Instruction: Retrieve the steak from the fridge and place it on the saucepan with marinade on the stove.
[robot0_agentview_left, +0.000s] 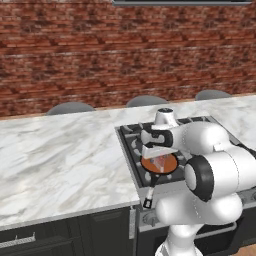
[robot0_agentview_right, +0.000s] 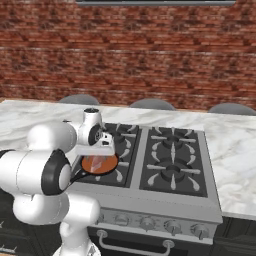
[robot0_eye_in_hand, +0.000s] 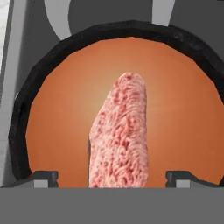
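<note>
The steak (robot0_eye_in_hand: 120, 135), a pinkish-red slab, stands on edge over the orange-brown marinade (robot0_eye_in_hand: 57, 113) in the black saucepan (robot0_eye_in_hand: 26, 87). My gripper (robot0_eye_in_hand: 112, 177) hangs straight above it, open. Both fingertips (robot0_eye_in_hand: 43, 177) stand wide apart, with a gap on each side of the meat. In the left base view the gripper (robot0_agentview_left: 159, 152) is just over the saucepan (robot0_agentview_left: 159, 172) and steak (robot0_agentview_left: 163, 161) on the stove's (robot0_agentview_left: 131, 145) front left burner. From the right, the gripper (robot0_agentview_right: 100, 149) is above the same pan (robot0_agentview_right: 99, 173) on the stove (robot0_agentview_right: 172, 165). The fridge is out of view.
The pan's long handle (robot0_agentview_left: 150, 190) sticks out over the stove's front edge toward the base. Marble counter (robot0_agentview_left: 60, 160) runs left and right (robot0_agentview_right: 235, 165) of the stove. Knobs (robot0_agentview_right: 150, 222) line the stove front. A brick wall (robot0_agentview_right: 130, 55) stands behind.
</note>
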